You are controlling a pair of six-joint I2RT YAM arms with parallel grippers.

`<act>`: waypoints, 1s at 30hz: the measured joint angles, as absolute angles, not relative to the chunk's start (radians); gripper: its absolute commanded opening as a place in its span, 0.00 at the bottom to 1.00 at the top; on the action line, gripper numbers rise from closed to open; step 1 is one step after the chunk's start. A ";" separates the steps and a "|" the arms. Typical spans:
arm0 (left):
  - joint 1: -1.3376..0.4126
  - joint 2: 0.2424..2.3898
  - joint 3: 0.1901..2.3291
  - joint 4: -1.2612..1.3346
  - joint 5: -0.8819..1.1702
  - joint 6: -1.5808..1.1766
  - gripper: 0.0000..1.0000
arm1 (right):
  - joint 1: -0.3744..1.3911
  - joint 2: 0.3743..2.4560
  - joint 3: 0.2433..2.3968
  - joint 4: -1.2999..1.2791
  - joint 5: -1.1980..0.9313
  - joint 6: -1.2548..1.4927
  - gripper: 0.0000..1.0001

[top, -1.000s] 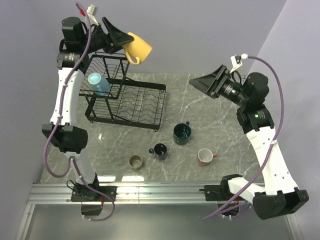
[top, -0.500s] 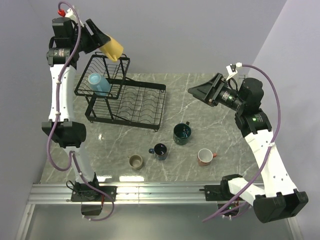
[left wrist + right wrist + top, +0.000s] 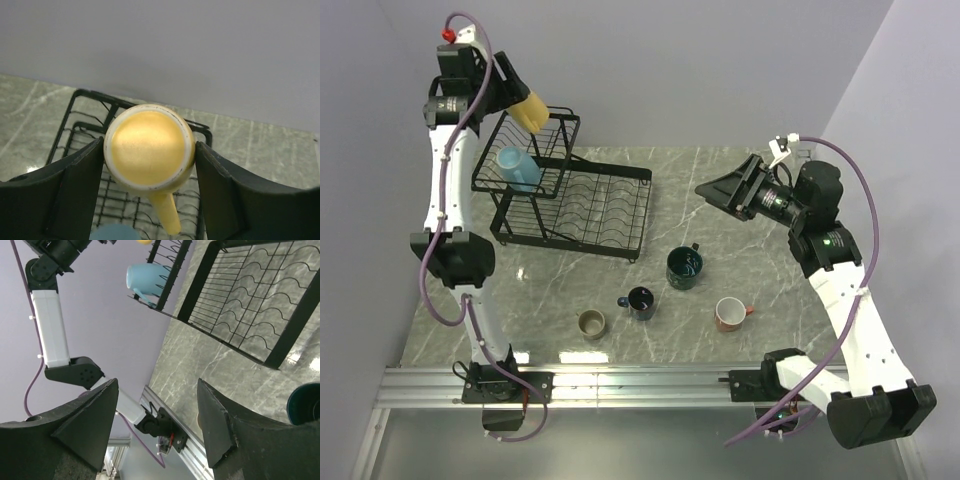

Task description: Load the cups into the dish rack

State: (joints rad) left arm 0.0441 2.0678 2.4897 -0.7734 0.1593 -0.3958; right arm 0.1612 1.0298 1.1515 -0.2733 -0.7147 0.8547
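Your left gripper (image 3: pixel 148 156) closed on the yellow mug (image 3: pixel 148 145), held above the raised basket (image 3: pixel 544 158) of the dish rack (image 3: pixel 607 207), light blue mug (image 3: pixel 516 166) inside, your right gripper (image 3: pixel 156 386) partly open, empty.

A yellow mug (image 3: pixel 533 108) hangs in the left claw (image 3: pixel 149 150) over the raised basket of the black wire rack (image 3: pixel 642 222), where a light blue mug (image 3: pixel 513 165) lies on its side. The teal mug (image 3: pixel 685 267), navy mug (image 3: pixel 641 301), olive mug (image 3: pixel 591 323) and salmon mug (image 3: pixel 728 313) stand on the bench (image 3: pixel 740 240) (mouths up).
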 measured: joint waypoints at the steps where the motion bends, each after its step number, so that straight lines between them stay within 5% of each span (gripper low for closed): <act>1: 0.039 2.054 2.449 -0.741 0.145 -0.385 0.00 | 0.161 1.030 1.151 -0.273 -0.715 0.855 0.70; 7: -0.010 1.922 2.055 -0.569 0.045 -0.314 0.00 | 0.166 1.031 1.151 -0.273 -0.715 0.854 0.70; 19: -0.018 1.893 1.987 -0.479 0.029 -0.225 0.01 | 0.184 1.064 1.143 -0.268 -0.715 0.846 0.70; 23: -0.031 1.893 1.984 -0.479 0.030 -0.182 0.26 | 0.187 1.075 1.143 -0.268 -0.715 0.843 0.70; 24: -0.033 1.893 1.984 -0.480 0.031 -0.176 0.44 | 0.187 1.077 1.143 -0.268 -0.715 0.842 0.70; 27: -0.038 1.893 1.984 -0.483 0.030 -0.168 0.74 | 0.189 1.082 1.143 -0.268 -0.715 0.839 0.70; 30: -0.039 1.893 1.984 -0.482 0.029 -0.159 0.87 | 0.192 1.089 1.143 -0.269 -0.715 0.839 0.70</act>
State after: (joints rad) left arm -0.0391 1.8935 1.9842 -0.4824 0.0288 -0.1593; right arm 0.1921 1.0885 1.1427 -0.2687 -0.7147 0.8387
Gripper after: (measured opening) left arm 0.800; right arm 0.698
